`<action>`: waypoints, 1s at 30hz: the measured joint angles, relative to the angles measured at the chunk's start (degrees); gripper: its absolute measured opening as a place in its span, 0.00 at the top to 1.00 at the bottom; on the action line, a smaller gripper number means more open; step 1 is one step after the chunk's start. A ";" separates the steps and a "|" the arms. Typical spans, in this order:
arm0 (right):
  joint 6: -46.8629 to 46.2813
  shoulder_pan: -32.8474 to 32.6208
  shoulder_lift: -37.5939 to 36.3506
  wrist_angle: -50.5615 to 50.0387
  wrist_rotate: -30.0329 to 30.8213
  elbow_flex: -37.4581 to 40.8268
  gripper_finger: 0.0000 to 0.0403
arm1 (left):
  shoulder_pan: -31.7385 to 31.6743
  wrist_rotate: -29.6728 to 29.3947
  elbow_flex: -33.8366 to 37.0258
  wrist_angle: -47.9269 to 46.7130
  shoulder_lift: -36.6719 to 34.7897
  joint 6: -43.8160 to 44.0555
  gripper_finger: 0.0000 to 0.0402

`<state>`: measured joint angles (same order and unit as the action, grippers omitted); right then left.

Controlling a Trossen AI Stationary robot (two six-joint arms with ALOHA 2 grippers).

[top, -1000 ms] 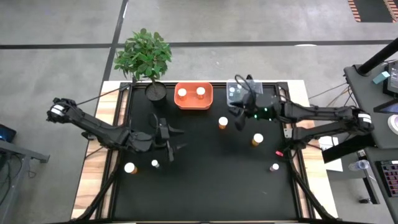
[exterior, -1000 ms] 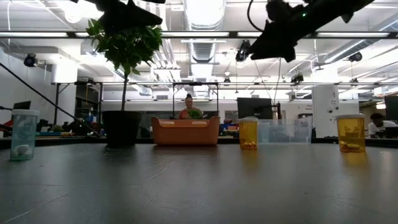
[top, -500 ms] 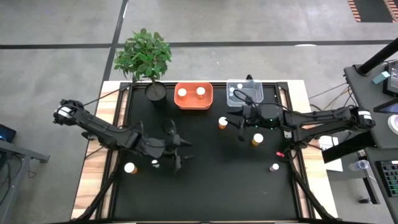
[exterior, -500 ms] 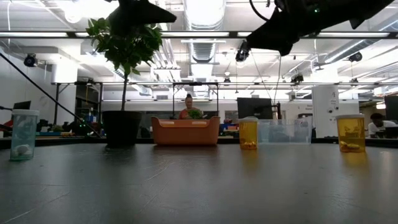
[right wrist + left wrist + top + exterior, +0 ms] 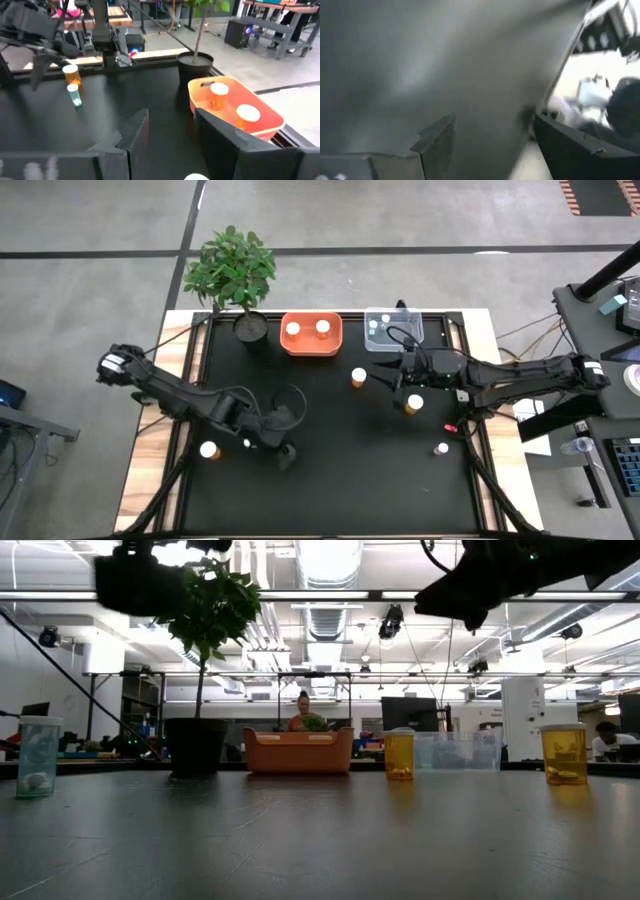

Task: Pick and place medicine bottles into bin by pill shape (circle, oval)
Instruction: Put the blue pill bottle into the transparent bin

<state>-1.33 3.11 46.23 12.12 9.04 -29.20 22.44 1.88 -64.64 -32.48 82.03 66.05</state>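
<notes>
Fingers of the left gripper [image 5: 283, 442] hang spread and empty above the black surface [image 5: 340, 470], near a small white-capped bottle [image 5: 249, 444] and an amber bottle [image 5: 209, 450]. Farther back, the right gripper [image 5: 388, 377] hovers spread between two amber bottles [image 5: 358, 377] [image 5: 414, 404]. Beyond, two more bottles sit in the orange bin [image 5: 311, 348], beside a clear bin [image 5: 394, 326].

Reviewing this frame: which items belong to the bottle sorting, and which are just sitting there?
Belongs to the job:
orange bin
clear bin
binned bottles
centre amber bottle
right amber bottle
left amber bottle
small left bottle
small right bottle

Just lying about:
potted plant
</notes>
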 joint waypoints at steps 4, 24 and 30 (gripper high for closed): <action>0.56 0.00 -1.51 0.14 0.02 0.72 0.63 | 1.25 8.36 -0.08 -7.67 1.62 5.84 0.38; 0.95 0.00 -2.22 0.20 0.02 1.10 0.63 | 3.56 0.13 4.67 -28.01 1.47 8.62 0.38; 0.95 0.00 -2.22 0.20 0.00 1.10 0.63 | 3.56 -1.43 6.95 -27.60 1.49 8.62 0.38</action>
<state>-0.38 3.11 44.01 12.32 9.04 -28.10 26.00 0.45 -57.69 -60.08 83.53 74.68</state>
